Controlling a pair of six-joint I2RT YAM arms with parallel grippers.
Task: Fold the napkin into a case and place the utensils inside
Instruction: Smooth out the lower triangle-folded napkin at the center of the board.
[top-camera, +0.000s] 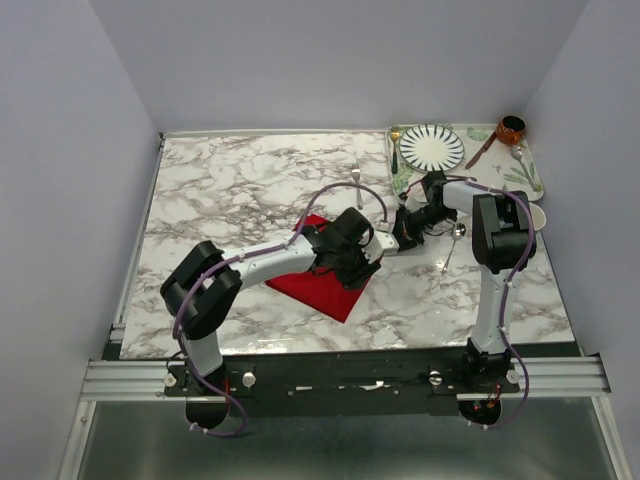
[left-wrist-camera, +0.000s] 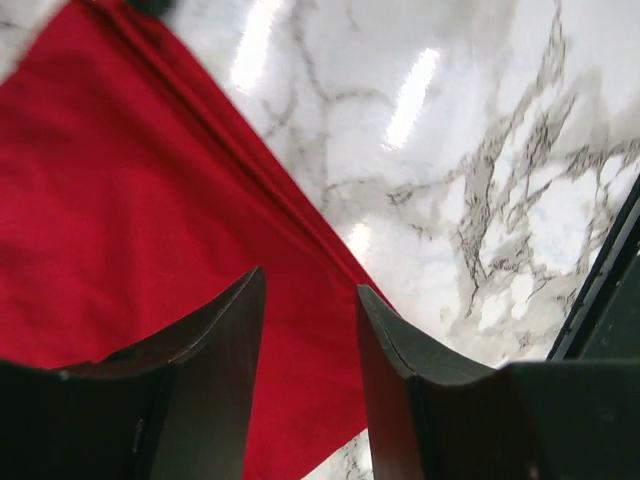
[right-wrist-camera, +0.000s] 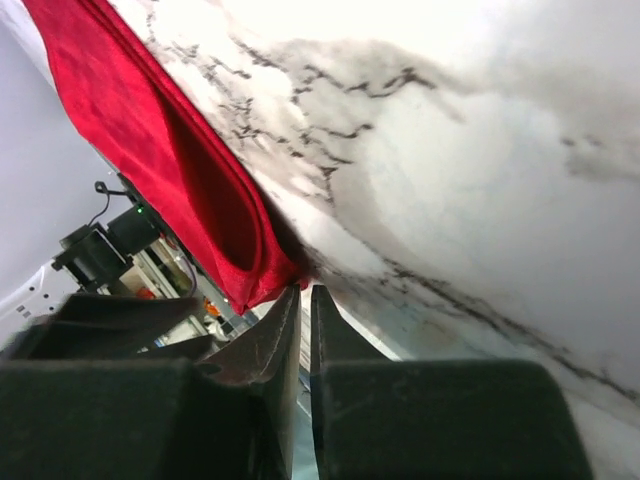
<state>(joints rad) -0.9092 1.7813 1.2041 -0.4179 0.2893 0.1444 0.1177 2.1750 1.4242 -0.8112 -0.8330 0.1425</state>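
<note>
the napkin (top-camera: 318, 292) lies folded in the middle of the counter (top-camera: 220, 190); in the left wrist view its folded edge runs from 11 to 5 o'clock; the left fingers (left-wrist-camera: 225, 340) hang right over it, set apart, holding nothing; the right fingers (right-wrist-camera: 290, 330) sit on its 3 o'clock corner, nearly closed, pinching it; the fork (top-camera: 356, 180) lies at 12 o'clock, the spoon (top-camera: 452, 245) at 3 o'clock, nearest the right arm, so i think that arm should fetch it.

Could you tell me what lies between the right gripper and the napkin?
Nothing: the right wrist view shows the right gripper pinching a corner of the napkin.
</note>
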